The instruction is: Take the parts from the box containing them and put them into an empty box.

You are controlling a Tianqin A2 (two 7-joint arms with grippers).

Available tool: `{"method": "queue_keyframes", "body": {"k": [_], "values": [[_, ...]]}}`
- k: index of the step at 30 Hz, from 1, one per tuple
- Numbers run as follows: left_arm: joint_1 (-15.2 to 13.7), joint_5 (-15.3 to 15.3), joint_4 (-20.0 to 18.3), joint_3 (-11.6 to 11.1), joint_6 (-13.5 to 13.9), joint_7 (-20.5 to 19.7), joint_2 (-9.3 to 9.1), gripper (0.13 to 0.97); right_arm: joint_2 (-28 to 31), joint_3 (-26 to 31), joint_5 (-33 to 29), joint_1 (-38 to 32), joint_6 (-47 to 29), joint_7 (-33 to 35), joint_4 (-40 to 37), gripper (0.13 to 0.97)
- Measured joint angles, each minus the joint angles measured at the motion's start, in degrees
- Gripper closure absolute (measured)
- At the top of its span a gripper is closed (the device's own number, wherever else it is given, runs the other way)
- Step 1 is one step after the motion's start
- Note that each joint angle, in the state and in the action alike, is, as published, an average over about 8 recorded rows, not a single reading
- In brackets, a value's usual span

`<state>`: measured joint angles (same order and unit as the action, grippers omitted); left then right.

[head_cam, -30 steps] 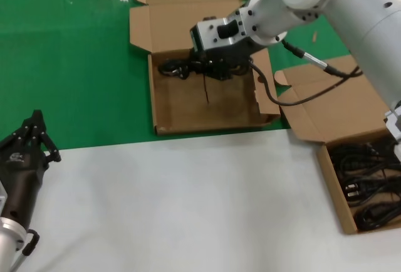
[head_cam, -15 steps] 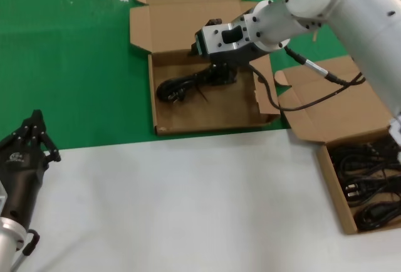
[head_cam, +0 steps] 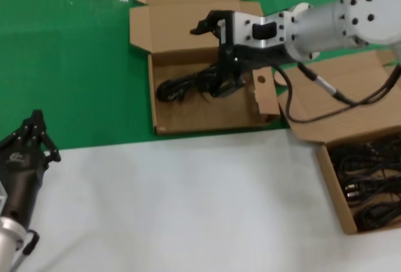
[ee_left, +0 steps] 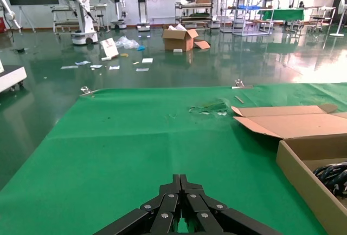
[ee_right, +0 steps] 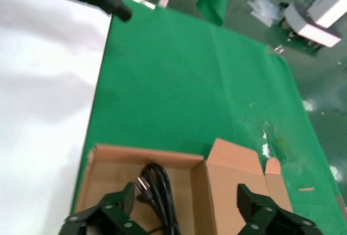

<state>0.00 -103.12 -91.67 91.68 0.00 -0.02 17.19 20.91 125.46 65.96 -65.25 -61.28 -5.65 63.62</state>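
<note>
Black coiled cable (head_cam: 188, 85) lies inside the empty box (head_cam: 182, 112), in the upper middle of the head view, stretched across the box's rear half with its plug end toward the left wall. In the right wrist view the same cable (ee_right: 157, 189) shows with its plug prongs visible, resting on the cardboard floor. Above it hangs the right gripper (head_cam: 210, 24), its fingers spread wide apart and clear of the cable, reaching in from the right side of the frame over the box's open lid (head_cam: 169, 24). At the lower right of the head view sits the box containing them (head_cam: 332, 184), with more black parts (head_cam: 369, 181) tangled inside and its plain lid (head_cam: 341, 106) folded back. The upper-middle box rests on a green mat (head_cam: 69, 65); nearer the camera is a white surface (head_cam: 188, 203). At the lower left, the left gripper (head_cam: 34, 135) is parked with its fingers pressed together.
</note>
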Motion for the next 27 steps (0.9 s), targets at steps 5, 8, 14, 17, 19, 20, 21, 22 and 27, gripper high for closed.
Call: {"method": "queue_keyframes", "body": {"k": [5,8,14,17,19,20,21,22,27], "values": [[0.0,0.0,0.0,0.0,0.0,0.0,0.00,0.938,1.6,-0.8,0.5,1.7,-0.5,-2.2,3.9,0.438],[0.0,0.0,0.0,0.0,0.0,0.0,0.00,0.924,1.7,-0.9,0.6,1.9,-0.4,-2.3,4.2,0.392],[0.0,0.0,0.0,0.0,0.0,0.0,0.00,0.867,1.5,-2.1,1.9,4.1,1.8,-2.1,5.1,0.272],[0.0,0.0,0.0,0.0,0.0,0.0,0.00,0.827,1.3,-3.1,3.0,6.1,3.7,-1.8,5.8,0.240],[0.0,0.0,0.0,0.0,0.0,0.0,0.00,0.814,1.2,-3.8,3.9,7.6,5.1,-1.6,6.3,0.216],[0.0,0.0,0.0,0.0,0.0,0.0,0.00,0.793,1.1,-4.2,4.3,8.4,5.9,-1.5,6.6,0.204],[0.0,0.0,0.0,0.0,0.0,0.0,0.00,0.772,1.1,-4.6,4.8,9.1,6.6,-1.4,6.9,0.192],[0.0,0.0,0.0,0.0,0.0,0.0,0.00,0.750,1.0,-5.1,5.2,9.9,7.4,-1.3,7.2,0.181],[0.0,0.0,0.0,0.0,0.0,0.0,0.00,0.643,0.6,-7.2,7.7,14.1,11.5,-0.8,8.8,0.150]]}}
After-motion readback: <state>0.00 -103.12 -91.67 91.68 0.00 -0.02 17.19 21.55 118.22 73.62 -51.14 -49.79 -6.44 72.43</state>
